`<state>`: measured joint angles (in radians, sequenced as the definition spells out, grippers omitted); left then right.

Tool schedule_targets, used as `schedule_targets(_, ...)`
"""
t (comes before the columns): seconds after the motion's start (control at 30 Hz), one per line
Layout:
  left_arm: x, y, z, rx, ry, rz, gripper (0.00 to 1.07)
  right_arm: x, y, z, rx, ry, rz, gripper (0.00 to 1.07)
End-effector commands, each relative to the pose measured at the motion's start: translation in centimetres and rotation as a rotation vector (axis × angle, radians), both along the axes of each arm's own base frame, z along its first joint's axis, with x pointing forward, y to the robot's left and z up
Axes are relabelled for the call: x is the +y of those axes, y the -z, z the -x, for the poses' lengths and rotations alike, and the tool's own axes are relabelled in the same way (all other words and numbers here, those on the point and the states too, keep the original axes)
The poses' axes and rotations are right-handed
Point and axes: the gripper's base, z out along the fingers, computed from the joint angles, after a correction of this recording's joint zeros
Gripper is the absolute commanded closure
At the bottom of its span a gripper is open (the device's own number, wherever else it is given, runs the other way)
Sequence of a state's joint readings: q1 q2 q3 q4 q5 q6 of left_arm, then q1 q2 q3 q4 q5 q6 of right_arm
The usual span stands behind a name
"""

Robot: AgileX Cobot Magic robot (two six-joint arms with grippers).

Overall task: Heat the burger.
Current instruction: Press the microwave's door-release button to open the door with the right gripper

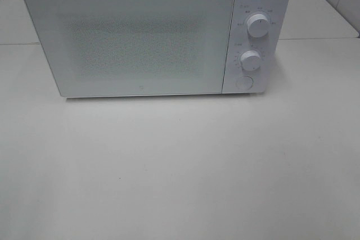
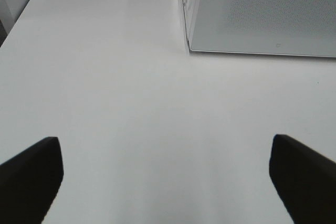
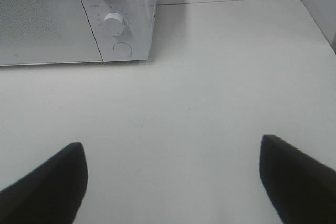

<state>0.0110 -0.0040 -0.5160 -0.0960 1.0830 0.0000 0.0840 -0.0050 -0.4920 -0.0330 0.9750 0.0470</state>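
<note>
Burger: not in sight in any view. Its bearing from either pincer, long axis and facing: cannot tell.

Microwave [image 1: 140, 37] fills upper half of high view. Door [image 1: 132, 40] shut; mesh hides inside.

Left pincer [image 2: 164, 139] spread, nothing between, over table [image 1: 180, 167], facing door's left corner.

Right pincer [image 3: 171, 141] spread, nothing between, facing knobs [image 1: 257, 25]. Judged nearer arm for controls.

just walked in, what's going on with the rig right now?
Nothing is being held. The microwave sits on the white table with its door shut. No burger shows in any view, and the door hides whether it is inside. The left gripper and right gripper are both open and empty, over bare table before the microwave.
</note>
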Motion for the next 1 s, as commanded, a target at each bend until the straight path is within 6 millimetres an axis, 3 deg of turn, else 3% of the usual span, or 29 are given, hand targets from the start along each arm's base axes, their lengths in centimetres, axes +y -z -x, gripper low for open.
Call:
schedule_targets(0.03, 0.0, -0.1, 0.1, -0.030, -0.005, 0.000, 0.07, 0.0, 0.0, 0.4, -0.048, 0.004, 0.002, 0.26)
schedule_targets(0.37, 0.0, -0.1, 0.1, -0.030, -0.005, 0.000, 0.07, 0.0, -1.6, -0.8, -0.030, 0.004, 0.006, 0.28)
schedule_targets(0.47, 0.0, -0.1, 0.1, -0.030, -0.005, 0.000, 0.07, 0.2, -2.3, -2.8, -0.032, 0.002, 0.009, 0.30)
schedule_targets(0.57, 0.0, -0.1, 0.1, -0.030, -0.005, 0.000, 0.07, 0.2, -2.5, -3.2, -0.035, 0.001, 0.009, 0.30)
schedule_targets(0.63, 0.0, -0.1, 0.1, -0.030, -0.005, 0.000, 0.07, 0.4, -2.8, -4.8, -0.037, -0.002, 0.010, 0.31)
schedule_targets(1.0, 0.0, -0.1, 0.1, -0.030, -0.005, 0.000, 0.07, 0.7, -3.3, -8.8, -0.060, -0.009, 0.010, 0.31)
